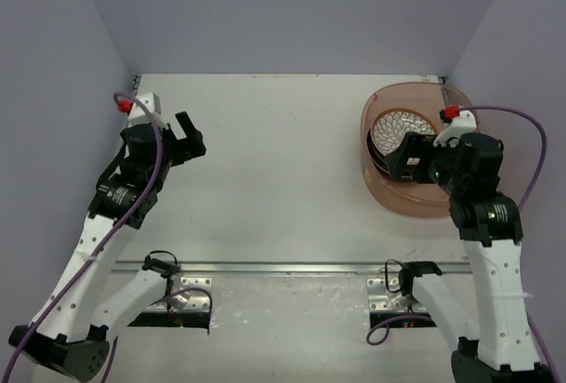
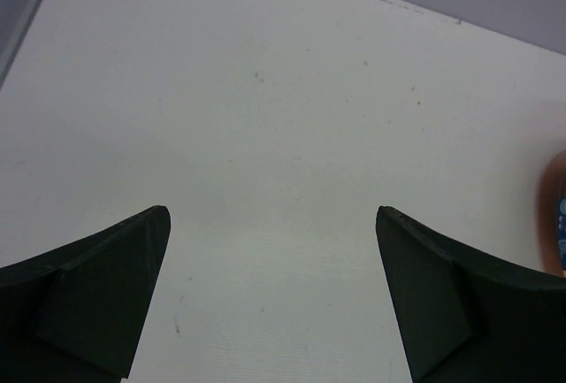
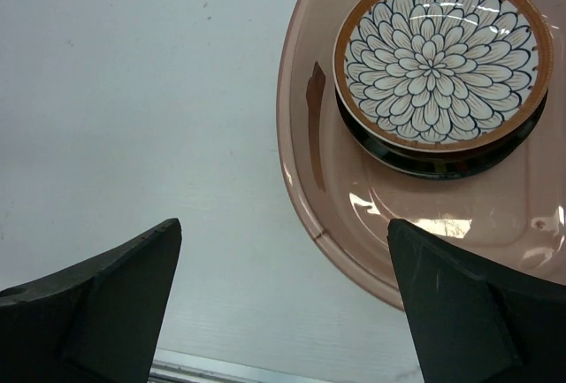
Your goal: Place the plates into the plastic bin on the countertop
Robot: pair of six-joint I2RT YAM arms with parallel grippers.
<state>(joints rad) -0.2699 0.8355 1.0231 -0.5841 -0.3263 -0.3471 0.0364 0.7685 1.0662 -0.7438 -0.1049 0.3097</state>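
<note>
Left gripper (image 2: 272, 213) and right gripper (image 3: 283, 224) both gape wide and empty, the right above the rim of the plastic bin (image 3: 309, 162), near the stacked petal-pattern plate (image 3: 442, 56).

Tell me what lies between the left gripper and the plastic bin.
Only bare countertop separates the left gripper from the plastic bin, shown in the top view.

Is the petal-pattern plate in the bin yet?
In: the petal-pattern plate lies flat atop a dark-rimmed plate inside the plastic bin.
</note>
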